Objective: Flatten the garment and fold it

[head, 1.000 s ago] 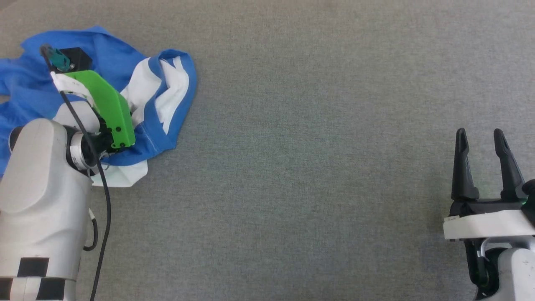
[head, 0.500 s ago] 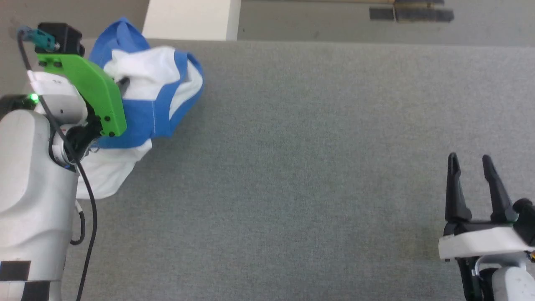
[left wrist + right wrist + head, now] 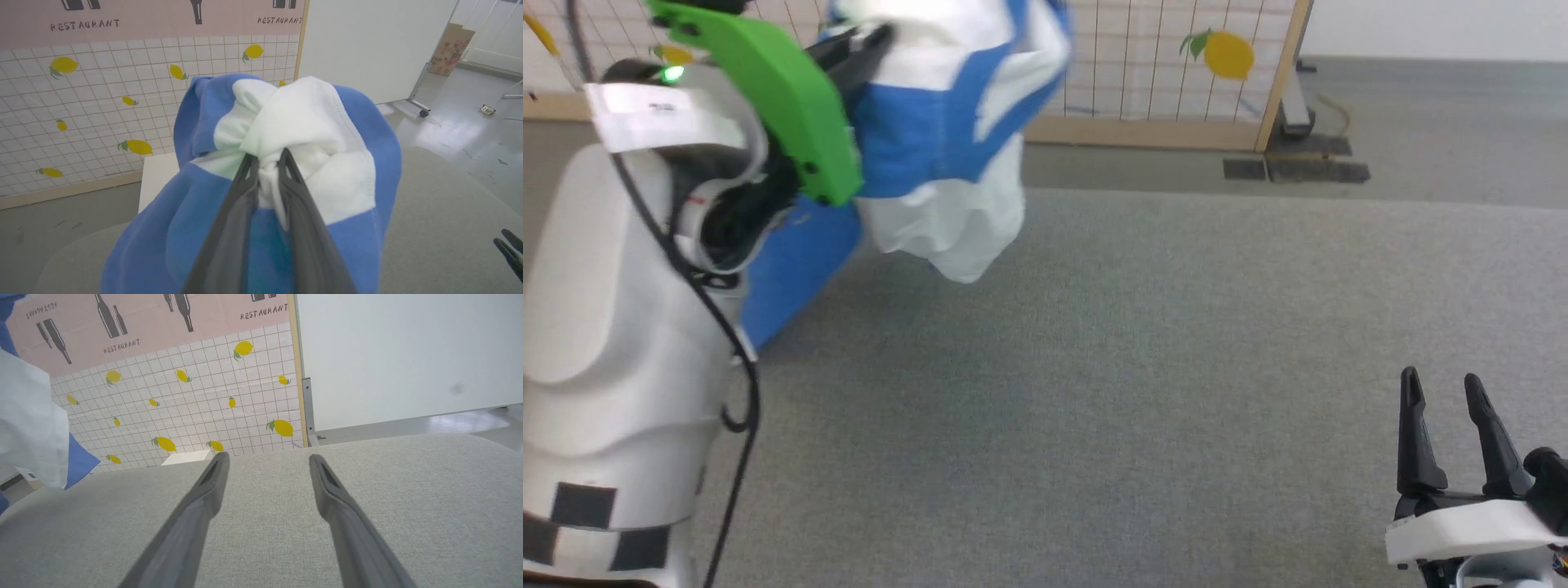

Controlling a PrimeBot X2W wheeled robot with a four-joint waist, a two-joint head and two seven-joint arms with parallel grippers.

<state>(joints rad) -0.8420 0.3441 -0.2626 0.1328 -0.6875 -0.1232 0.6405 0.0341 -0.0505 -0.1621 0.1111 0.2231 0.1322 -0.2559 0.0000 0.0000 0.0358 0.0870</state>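
The garment (image 3: 939,155), white with bright blue sleeves and trim, hangs bunched in the air at the upper left of the head view, its lower white folds dangling above the grey table (image 3: 1135,367). My left gripper (image 3: 267,161) is shut on a gathered wad of the garment (image 3: 302,130), which bulges around the fingers in the left wrist view. Part of the garment (image 3: 32,428) shows at the left edge of the right wrist view. Low at the right, my right gripper (image 3: 1441,388) stands open above the table with nothing between its fingers (image 3: 212,473).
Beyond the table's far edge stands a partition (image 3: 1176,73) with a tiled lemon pattern. A white box (image 3: 157,179) sits behind the garment on the floor side. Bare grey fabric table surface (image 3: 367,469) spreads between the two arms.
My left arm has lifted the garment off the table and carried it up and to the right. The head camera has tilted up, bringing the partition into view. The right gripper stays open.
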